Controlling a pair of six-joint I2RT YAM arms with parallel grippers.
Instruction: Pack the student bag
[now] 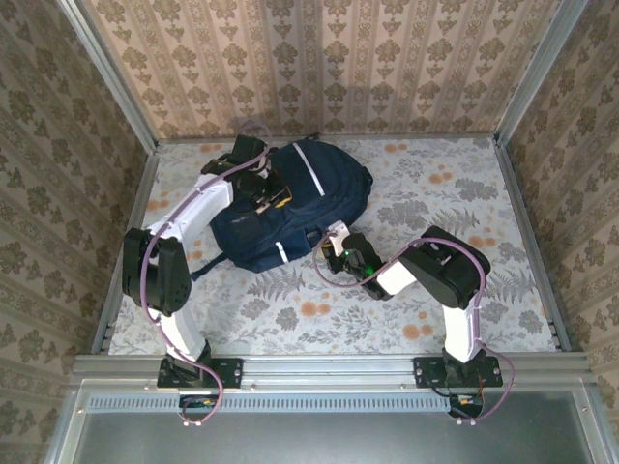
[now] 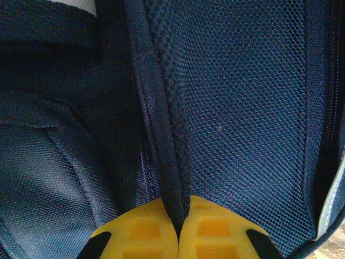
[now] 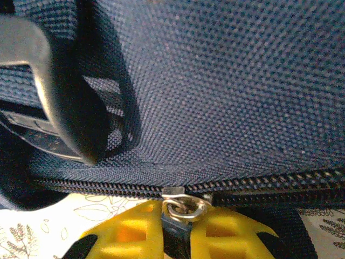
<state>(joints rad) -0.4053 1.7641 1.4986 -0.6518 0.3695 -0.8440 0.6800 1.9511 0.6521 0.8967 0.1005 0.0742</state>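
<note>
Left gripper, seen from the top camera, presses down on the student bag with its jaws drawn together in the fabric. The right gripper is closed at the bag's edge, the bag lying just beyond it. The bag rests flat on a floral tablecloth, which spreads bare to the right of the right gripper. Patterned wallpaper closes in the far side and both flanks. A metal rail runs behind the two arm bases. A purple cable loops along the left arm.

From the left wrist camera, the left gripper is clamped on a padded seam of the bag. The seam runs straight ahead from between the yellow fingers. Navy mesh lies to the right of it, and denser weave lies to the left. A sliver of tablecloth shows at the far right.

From the right wrist camera, the right gripper pinches the zip pull, and the dark tab fills the gap between its yellow fingers. A metal ring joins the pull to the zipper, which runs across just ahead of the fingertips. Navy fabric rises above the zipper. A dark plastic buckle curves in front of the fabric to the upper left and blocks part of the bag. Tablecloth shows below the zipper on the left.
</note>
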